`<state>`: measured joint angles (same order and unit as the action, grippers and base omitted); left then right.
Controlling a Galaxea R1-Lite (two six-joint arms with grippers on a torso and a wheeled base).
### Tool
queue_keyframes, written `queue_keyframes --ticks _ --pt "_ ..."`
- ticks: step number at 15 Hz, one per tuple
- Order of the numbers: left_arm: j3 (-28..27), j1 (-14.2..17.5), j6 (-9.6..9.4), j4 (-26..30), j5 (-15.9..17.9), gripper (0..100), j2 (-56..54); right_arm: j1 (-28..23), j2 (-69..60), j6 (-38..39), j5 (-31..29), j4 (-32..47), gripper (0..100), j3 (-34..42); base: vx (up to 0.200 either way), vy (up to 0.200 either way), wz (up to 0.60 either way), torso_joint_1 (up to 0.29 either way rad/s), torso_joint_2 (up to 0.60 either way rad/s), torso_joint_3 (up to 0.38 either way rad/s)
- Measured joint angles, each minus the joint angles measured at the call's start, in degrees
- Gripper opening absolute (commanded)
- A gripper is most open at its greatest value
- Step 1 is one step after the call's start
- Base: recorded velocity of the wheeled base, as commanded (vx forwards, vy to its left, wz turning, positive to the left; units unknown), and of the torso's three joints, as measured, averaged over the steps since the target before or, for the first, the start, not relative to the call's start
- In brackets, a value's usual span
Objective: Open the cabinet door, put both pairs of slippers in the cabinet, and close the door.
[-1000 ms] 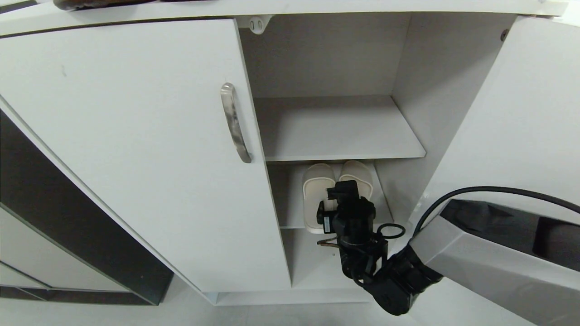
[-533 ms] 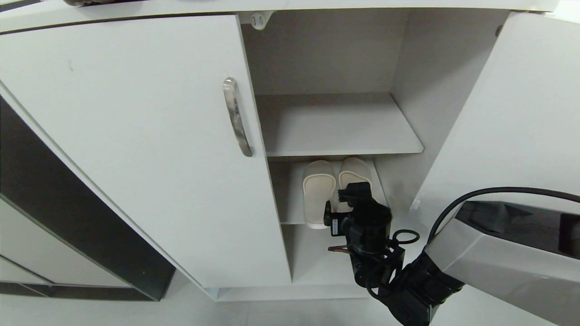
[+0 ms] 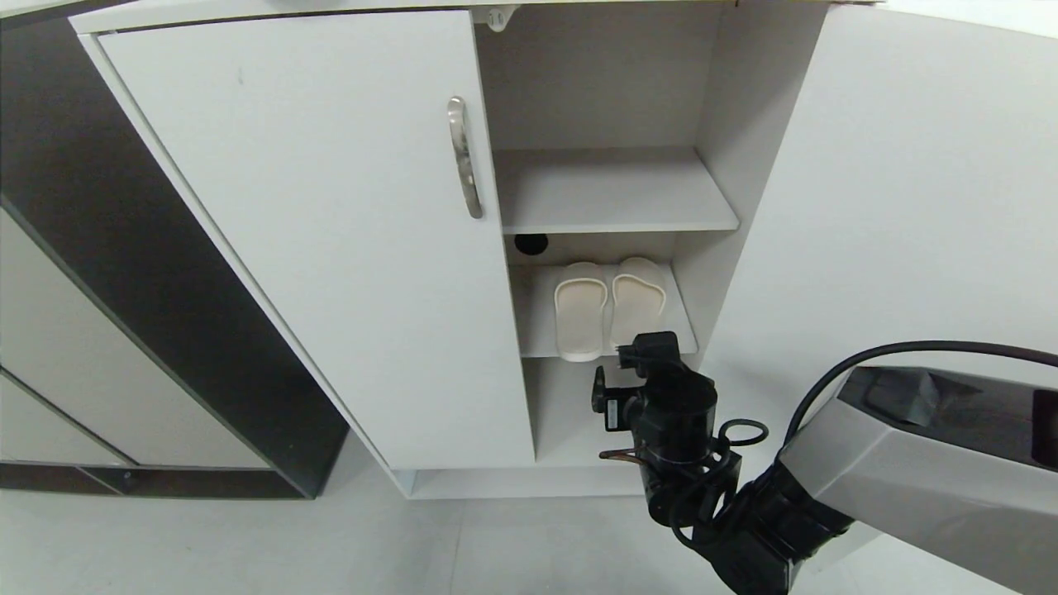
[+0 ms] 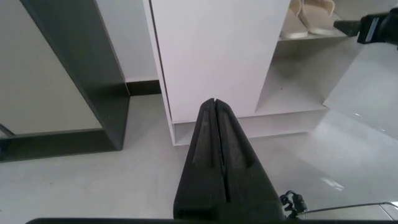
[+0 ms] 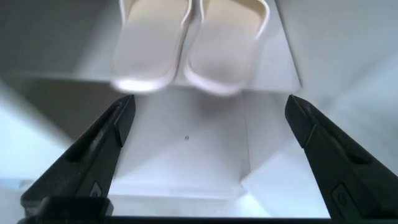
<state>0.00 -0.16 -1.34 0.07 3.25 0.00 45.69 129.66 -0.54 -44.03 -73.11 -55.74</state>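
A pair of cream slippers (image 3: 610, 304) lies side by side on the middle shelf of the white cabinet (image 3: 683, 324), their heels at its front edge. My right gripper (image 3: 636, 364) hangs just in front of the cabinet and below that shelf, apart from the slippers. In the right wrist view it (image 5: 209, 106) is open and holds nothing, with the slippers (image 5: 189, 46) beyond it. The cabinet's right door (image 3: 893, 182) stands open. My left gripper (image 4: 214, 106) is shut and empty, low over the floor before the cabinet's closed left door (image 4: 211, 50).
The closed left door (image 3: 331, 231) carries a metal handle (image 3: 464, 157). The upper shelf (image 3: 612, 194) and the bottom compartment (image 3: 570, 413) hold nothing. A dark panel (image 3: 99, 207) flanks the cabinet on the left. Light floor (image 3: 331, 545) spreads in front.
The head camera has pulled back, showing more floor. My right gripper, earlier overlapping the slippers' near ends, now sits clear of them below the shelf; the slippers stay put.
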Motion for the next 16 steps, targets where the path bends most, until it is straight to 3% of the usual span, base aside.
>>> queue_keyframes --ticks 9,16 --pt "0.0 0.0 -0.16 0.0 0.0 0 0.0 -0.2 -0.4 0.0 0.0 0.2 100 1.4 0.000 0.000 0.00 0.000 0.00 0.000" --pt "0.0 0.0 -0.16 0.0 0.0 0 0.0 -0.1 -0.9 0.0 0.2 0.2 100 1.4 0.000 0.000 0.00 0.001 0.00 0.173"
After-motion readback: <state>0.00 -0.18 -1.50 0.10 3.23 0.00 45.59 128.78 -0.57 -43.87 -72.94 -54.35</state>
